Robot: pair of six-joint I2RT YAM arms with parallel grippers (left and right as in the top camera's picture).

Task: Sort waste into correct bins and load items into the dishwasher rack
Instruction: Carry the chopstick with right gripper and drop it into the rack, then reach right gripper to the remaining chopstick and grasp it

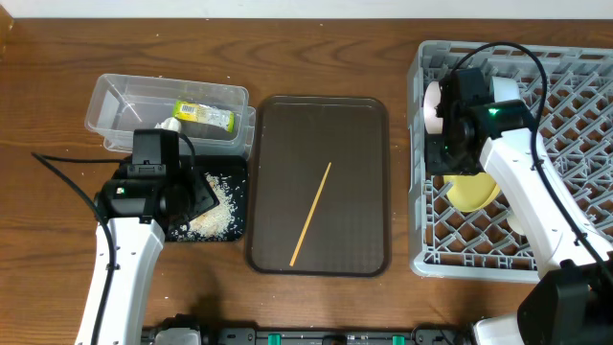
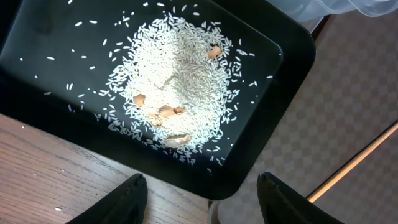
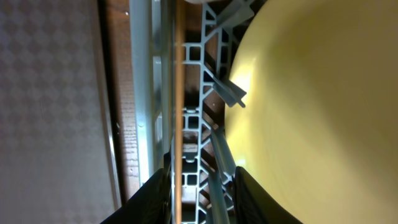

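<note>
We judge chopstick (image 1: 312, 213) on brown tray (image 1: 364, 192) light, stiff, roll-prone: pinch mid-length. Left claw (image 2: 202, 193), left of tray, spread; right claw (image 3: 202, 193) parted.

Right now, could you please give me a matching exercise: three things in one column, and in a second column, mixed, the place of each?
Things:
1. rice
2. wrapper
3. plate

Places:
A. rack
B. black tray
C. clear tub

Pairs: 1-B, 2-C, 3-A
</note>
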